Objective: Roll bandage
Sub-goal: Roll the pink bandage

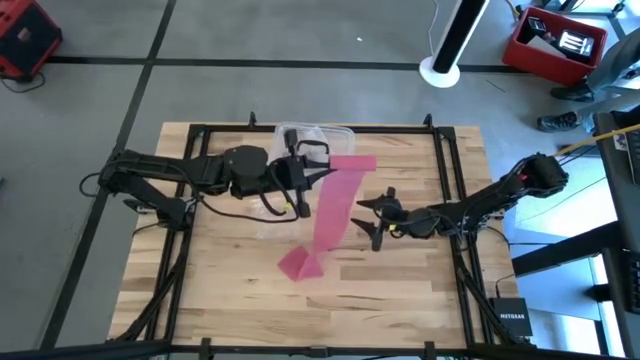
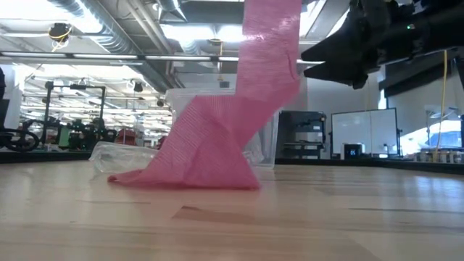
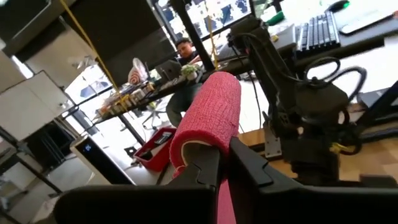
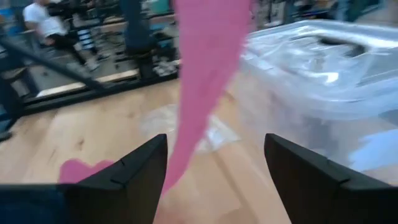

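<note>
Left gripper (image 1: 300, 178) is pinched shut on the upper end of the bandage (image 1: 335, 205), which wraps over its closed fingers (image 3: 249, 168) as a short started roll in the left wrist view. From there the pink strip hangs down as one long band, its axis running from the held end at the desk's (image 1: 220, 290) far middle down to a folded heap lying on the wood nearer the front. Right gripper (image 1: 372, 222) waits just beside that hanging band on its right, jaws spread wide and gripping nothing; its wrist view shows the strip passing in front of its fingers (image 4: 134, 165), offset toward one of them. Judging by this, the right arm is better placed to guide the free length. Behind the strip sits a clear plastic box (image 1: 315, 135); I cannot tell what it contains.
</note>
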Tool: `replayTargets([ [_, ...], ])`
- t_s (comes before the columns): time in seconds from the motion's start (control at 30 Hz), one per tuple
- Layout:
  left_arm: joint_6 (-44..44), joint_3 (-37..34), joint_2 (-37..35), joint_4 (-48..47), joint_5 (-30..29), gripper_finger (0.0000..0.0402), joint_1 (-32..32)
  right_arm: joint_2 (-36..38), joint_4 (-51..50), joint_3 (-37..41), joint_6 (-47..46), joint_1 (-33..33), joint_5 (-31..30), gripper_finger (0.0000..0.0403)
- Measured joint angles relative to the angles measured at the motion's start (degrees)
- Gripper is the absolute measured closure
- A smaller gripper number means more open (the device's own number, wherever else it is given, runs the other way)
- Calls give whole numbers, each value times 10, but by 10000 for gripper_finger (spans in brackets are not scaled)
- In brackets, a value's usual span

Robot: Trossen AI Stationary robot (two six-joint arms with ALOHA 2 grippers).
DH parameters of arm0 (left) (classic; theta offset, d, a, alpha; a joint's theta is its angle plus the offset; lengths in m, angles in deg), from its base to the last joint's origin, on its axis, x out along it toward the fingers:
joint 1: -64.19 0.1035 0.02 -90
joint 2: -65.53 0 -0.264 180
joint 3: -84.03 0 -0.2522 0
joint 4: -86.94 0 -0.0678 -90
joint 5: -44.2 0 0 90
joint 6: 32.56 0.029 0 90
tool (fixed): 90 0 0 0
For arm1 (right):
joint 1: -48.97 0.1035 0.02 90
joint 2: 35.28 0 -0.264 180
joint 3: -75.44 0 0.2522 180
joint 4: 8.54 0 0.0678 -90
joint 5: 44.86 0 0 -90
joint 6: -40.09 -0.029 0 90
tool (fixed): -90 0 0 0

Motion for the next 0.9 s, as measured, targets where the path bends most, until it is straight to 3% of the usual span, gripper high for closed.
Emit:
replayTargets([
  [0.3,32,0,0,36,3,393,-11,-2,27,0,-13,-1,31,134],
  [0.43,32,0,0,56,36,393,-11,-22,69,0,-11,0,35,134],
  [0.6,33,0,0,69,45,390,-11,-66,132,0,8,-26,38,134],
  [0.73,34,0,0,69,45,390,-11,-117,211,-5,0,-51,87,134],
  [0.9,34,0,0,70,45,389,-10,-185,221,-48,-1,-64,111,135],
])
